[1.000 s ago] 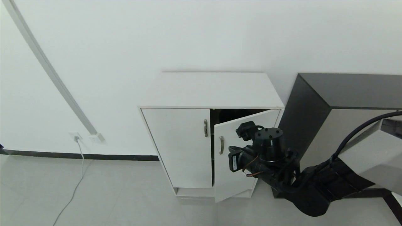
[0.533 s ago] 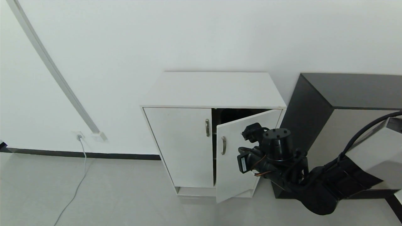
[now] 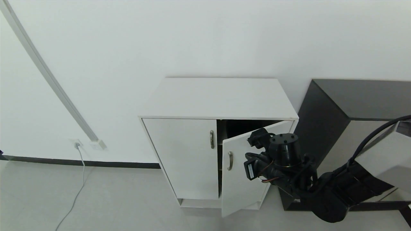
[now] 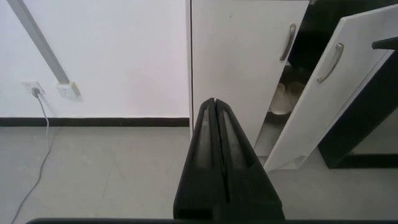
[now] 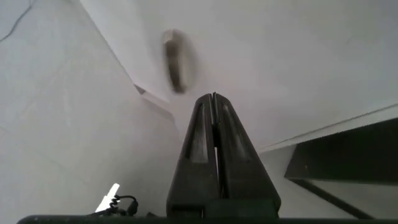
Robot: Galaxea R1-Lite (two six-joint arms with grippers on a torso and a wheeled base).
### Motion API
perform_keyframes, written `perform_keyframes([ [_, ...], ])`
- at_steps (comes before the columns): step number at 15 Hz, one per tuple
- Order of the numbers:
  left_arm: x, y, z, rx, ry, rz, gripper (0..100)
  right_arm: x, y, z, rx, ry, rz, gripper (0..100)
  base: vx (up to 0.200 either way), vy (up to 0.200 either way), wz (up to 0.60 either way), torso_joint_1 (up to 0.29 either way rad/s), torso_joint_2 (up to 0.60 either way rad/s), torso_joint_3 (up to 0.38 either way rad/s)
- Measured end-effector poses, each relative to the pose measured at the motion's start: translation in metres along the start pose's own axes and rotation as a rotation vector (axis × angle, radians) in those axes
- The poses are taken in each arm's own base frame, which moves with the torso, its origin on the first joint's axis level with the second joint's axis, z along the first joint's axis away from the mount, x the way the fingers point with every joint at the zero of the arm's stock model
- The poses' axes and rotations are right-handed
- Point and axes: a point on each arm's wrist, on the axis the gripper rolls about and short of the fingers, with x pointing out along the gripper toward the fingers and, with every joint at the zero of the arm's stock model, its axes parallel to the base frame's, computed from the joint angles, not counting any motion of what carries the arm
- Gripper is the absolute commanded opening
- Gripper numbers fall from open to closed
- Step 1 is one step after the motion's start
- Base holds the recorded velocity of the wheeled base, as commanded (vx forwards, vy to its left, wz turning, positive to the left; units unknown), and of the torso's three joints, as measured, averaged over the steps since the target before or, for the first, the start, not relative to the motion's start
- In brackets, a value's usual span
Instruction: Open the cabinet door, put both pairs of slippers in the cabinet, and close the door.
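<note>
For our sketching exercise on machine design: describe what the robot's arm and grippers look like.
The right arm is black, with a round capped joint, thin reddish wires and a white-edged label. The left gripper and right gripper are black too, with long tapering fingers.

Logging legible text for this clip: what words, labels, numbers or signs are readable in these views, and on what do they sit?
No text in any view can be read.
Small white sticker on the black right arm: print too small to read.
White two-door cabinet: no markings visible on its top or doors.
White wall socket: too small to tell any marking.
</note>
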Motion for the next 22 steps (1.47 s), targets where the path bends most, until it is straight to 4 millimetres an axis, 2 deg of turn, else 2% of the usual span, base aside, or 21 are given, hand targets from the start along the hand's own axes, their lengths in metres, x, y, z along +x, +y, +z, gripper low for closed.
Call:
perform_keyframes([
  [19,0.0,0.0,0.0,0.0,0.0,0.0,0,-0.005,-0.001,0.008,0.011,-0.028,0.003,0,0.0,0.0,0.0,0.0,0.0,0.0],
  [22,0.0,0.0,0.0,-0.001,0.0,0.0,0,0.003,0.001,0.011,0.044,-0.075,0.003,0,0.0,0.0,0.0,0.0,0.0,0.0],
])
